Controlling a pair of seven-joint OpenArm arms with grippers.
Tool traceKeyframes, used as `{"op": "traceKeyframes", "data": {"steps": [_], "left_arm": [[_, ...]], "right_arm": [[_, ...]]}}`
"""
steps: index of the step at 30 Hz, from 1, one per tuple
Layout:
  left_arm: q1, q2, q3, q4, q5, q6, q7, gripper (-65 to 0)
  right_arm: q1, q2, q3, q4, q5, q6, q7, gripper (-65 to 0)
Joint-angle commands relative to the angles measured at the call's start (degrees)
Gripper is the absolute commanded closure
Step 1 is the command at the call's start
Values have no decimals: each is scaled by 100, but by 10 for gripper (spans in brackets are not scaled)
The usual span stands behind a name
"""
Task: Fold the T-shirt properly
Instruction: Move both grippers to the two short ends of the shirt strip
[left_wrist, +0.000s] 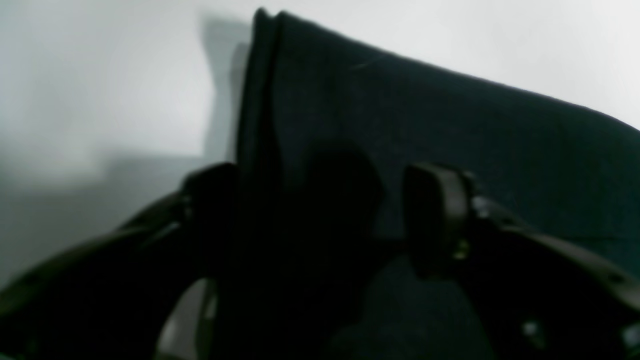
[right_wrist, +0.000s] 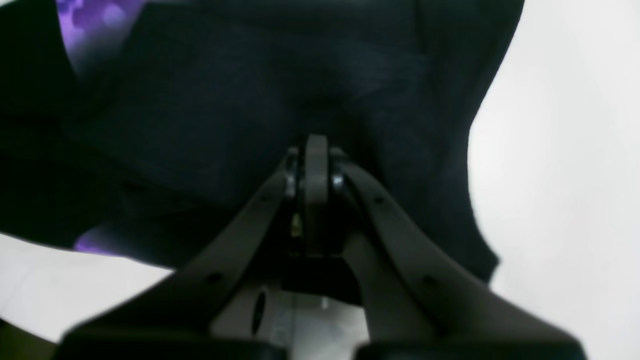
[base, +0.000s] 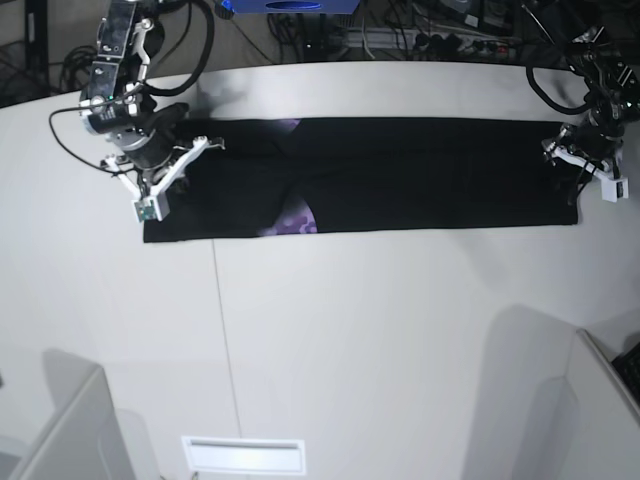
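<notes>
- The T-shirt (base: 400, 170) lies as a long black band across the white surface (base: 350, 330), from 9 to 3 o'clock, with purple print showing left of middle.
- The right end effector (right_wrist: 316, 150) is clenched on the cloth at the 9 o'clock end.
- The left end effector (left_wrist: 320, 220), at the 3 o'clock end, has its fingers spread apart with a fold of the shirt between them.

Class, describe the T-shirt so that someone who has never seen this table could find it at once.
On the white table, look along the far side between the two arms. The T-shirt is the long black cloth band lying flat there. A small purple print patch shows through it, unlike the bare table around.
</notes>
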Motion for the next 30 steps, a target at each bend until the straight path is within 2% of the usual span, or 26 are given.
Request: {"op": "traceKeyframes", "data": {"steps": [1, 3, 7, 8, 12, 15, 20, 25, 30], "left_arm": [[28, -45, 11, -28, 110, 36, 209, -390], [28, -45, 11, -37, 119, 27, 209, -293], [28, -45, 11, -37, 127, 27, 209, -44], [28, -45, 11, -37, 136, 36, 209, 0], [28, -71, -33, 7, 136, 45, 209, 0], [28, -115, -42, 69, 136, 45, 200, 0], [107, -186, -86, 728, 145, 54, 191, 0], [230, -177, -420, 1414, 154, 54, 209, 0], [494, -194, -394, 1915, 154, 54, 209, 0]], "right_arm": [[49, 19, 11, 113, 34, -23, 121, 0], [49, 1, 11, 113, 34, -23, 130, 0], [49, -78, 20, 122, 34, -49, 138, 0], [49, -140, 108, 131, 34, -49, 138, 0], [84, -430, 679, 131, 34, -41, 138, 0], [128, -474, 881, 131, 34, -23, 121, 0], [119, -456, 899, 131, 34, -23, 121, 0], [119, -465, 899, 131, 34, -23, 103, 0], [119, -483, 899, 131, 34, -23, 112, 0]]}}
